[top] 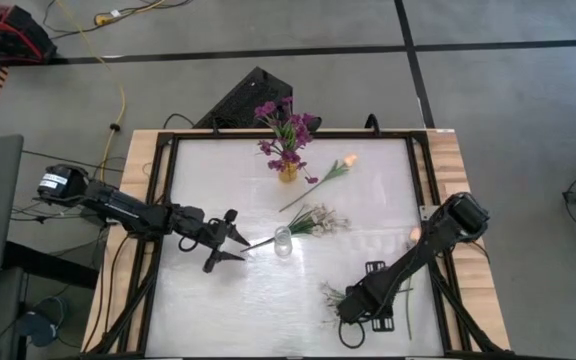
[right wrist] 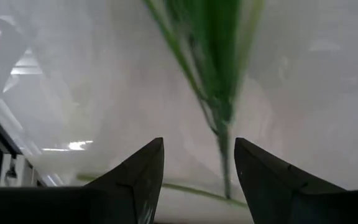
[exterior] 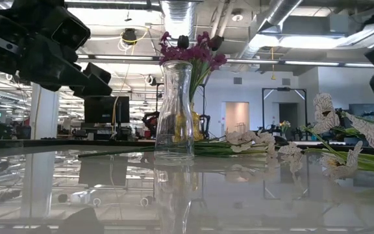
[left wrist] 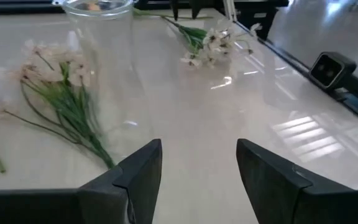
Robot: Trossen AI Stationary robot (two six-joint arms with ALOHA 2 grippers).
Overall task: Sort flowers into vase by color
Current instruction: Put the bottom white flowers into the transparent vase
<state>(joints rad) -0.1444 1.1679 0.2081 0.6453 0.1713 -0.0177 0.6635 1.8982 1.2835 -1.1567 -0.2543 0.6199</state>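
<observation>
With our right claw spread over the white spray on the table and the left claw apart too, we judge these flowers light and floppy, best pinched mid-stem.

High view looks straight down, low view level across the table (both catch the clear vase).

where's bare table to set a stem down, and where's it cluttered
Bare: the near-left stretch of the table, below the left gripper, and the far-right corner past the peach tulip. Crowded: the middle, where the clear vase stands beside a white spray, with the purple bouquet behind; also near right, where the right gripper hangs over another white spray.
</observation>
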